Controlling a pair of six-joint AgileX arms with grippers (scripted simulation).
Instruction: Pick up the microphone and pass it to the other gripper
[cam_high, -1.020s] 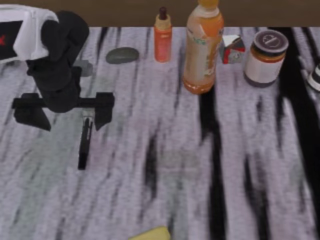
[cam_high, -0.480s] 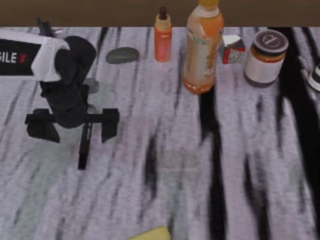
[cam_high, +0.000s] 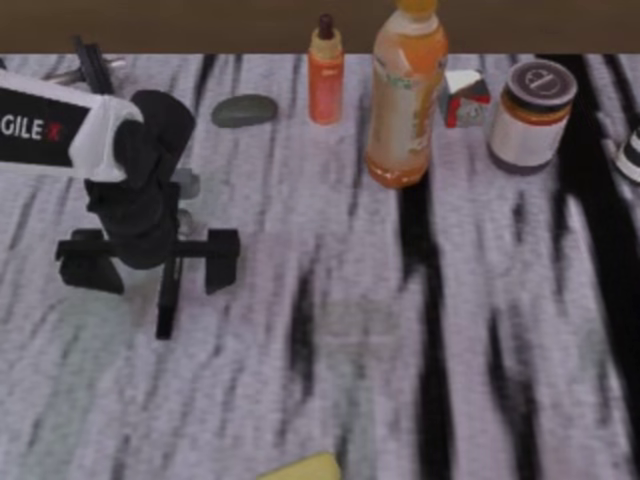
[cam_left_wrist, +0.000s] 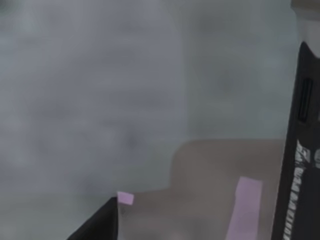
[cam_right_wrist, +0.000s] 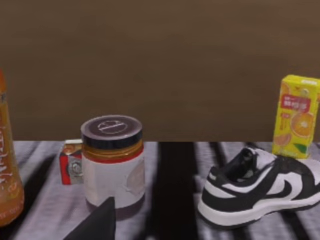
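Top view, near edge first: you've got a yellow object (cam_high: 300, 467) poking in at the bottom, only partly in frame. Further up on the table's (cam_high: 330, 380) left side lies the microphone (cam_high: 169, 292), black handle flat on the surface, long axis running near-to-far; its head end is hidden under the arm. Your left gripper (cam_high: 148, 262) sits right over the mic's far half, fingers spread wide, one finger (cam_high: 221, 260) to the right of the handle & one to the left, neither touching it as far as you can see. Left wrist view agrees: mic handle (cam_left_wrist: 300, 150) runs along one edge, a black fingertip (cam_left_wrist: 100, 225) well apart from it, grey table below.

Far row, left to right in top view: grey stone-like lump (cam_high: 244, 110), small orange bottle (cam_high: 325, 75), big orange bottle (cam_high: 405, 95), small red/white carton (cam_high: 465, 98), jar w/ black lid (cam_high: 531, 115).

Right gripper isn't in top view. Right wrist cam shows just one dark fingertip (cam_right_wrist: 97, 225), so can't tell if it's open or closed; beyond it the jar (cam_right_wrist: 113, 160), a black/white sneaker (cam_right_wrist: 260, 185) and a yellow juice box (cam_right_wrist: 296, 115).
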